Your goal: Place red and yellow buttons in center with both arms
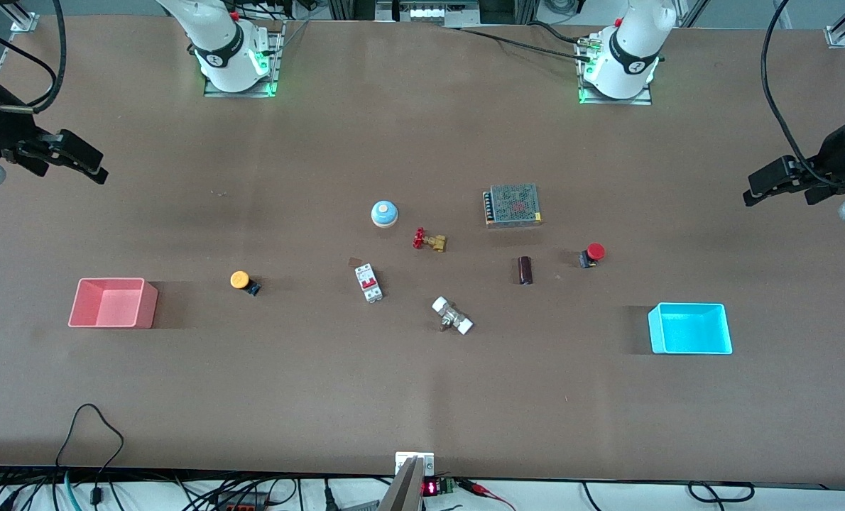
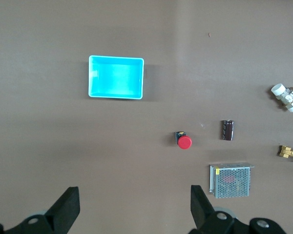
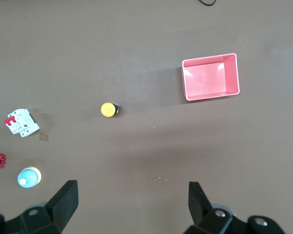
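The red button [image 1: 593, 254] lies on the brown tabletop toward the left arm's end, between a dark cylinder and the cyan bin; it also shows in the left wrist view [image 2: 183, 141]. The yellow button [image 1: 242, 281] lies toward the right arm's end, beside the pink bin; it also shows in the right wrist view [image 3: 108, 109]. My left gripper [image 1: 753, 191] [image 2: 135, 207] is open and empty, high over the table's left-arm end. My right gripper [image 1: 99, 167] [image 3: 132, 204] is open and empty, high over the right-arm end. The table's center [image 1: 422, 298] holds other parts.
A pink bin [image 1: 113, 303] and a cyan bin [image 1: 690, 328] stand at the two ends. Round the middle lie a light-blue bell [image 1: 385, 213], a brass valve with red handle [image 1: 429, 240], a white breaker [image 1: 368, 282], a white-capped fitting [image 1: 452, 316], a dark cylinder [image 1: 525, 270] and a mesh power supply [image 1: 513, 205].
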Controlling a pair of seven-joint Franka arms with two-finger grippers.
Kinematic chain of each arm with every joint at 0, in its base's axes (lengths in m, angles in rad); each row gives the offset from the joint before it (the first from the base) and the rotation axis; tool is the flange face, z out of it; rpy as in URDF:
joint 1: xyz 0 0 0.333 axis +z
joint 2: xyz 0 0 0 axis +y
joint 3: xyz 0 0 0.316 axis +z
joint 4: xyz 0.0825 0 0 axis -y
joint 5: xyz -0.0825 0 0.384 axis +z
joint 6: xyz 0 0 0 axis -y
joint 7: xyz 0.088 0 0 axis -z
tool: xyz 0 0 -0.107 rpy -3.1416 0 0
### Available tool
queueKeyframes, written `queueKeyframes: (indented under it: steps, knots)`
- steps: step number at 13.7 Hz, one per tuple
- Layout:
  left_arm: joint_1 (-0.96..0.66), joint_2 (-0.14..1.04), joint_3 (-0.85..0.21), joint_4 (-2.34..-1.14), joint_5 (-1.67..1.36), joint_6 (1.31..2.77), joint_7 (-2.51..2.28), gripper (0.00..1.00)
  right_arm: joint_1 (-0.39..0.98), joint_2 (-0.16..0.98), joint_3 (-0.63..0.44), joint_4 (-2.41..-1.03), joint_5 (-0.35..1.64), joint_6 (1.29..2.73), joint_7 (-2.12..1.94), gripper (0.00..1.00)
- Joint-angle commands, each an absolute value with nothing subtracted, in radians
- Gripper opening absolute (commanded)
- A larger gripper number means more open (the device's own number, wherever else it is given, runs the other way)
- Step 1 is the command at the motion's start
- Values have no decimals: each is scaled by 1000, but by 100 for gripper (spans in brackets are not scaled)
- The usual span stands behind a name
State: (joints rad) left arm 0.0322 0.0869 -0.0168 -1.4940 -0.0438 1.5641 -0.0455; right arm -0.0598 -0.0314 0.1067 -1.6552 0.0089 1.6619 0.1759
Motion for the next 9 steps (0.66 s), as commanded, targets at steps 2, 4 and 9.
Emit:
queueKeyframes:
  steps: [2,4,9]
  knots:
    - [34,66,-20,-1508,-29,1543,-17,100,-38,-26,103,-1641,-5,1637,172,100]
    - [34,63,-18,-1516,-26,1548,-14,100,-37,-25,103,-1641,-5,1637,175,100]
    - [34,60,-22,-1519,-26,1543,-14,100,-40,-21,103,-1646,-17,1589,167,100]
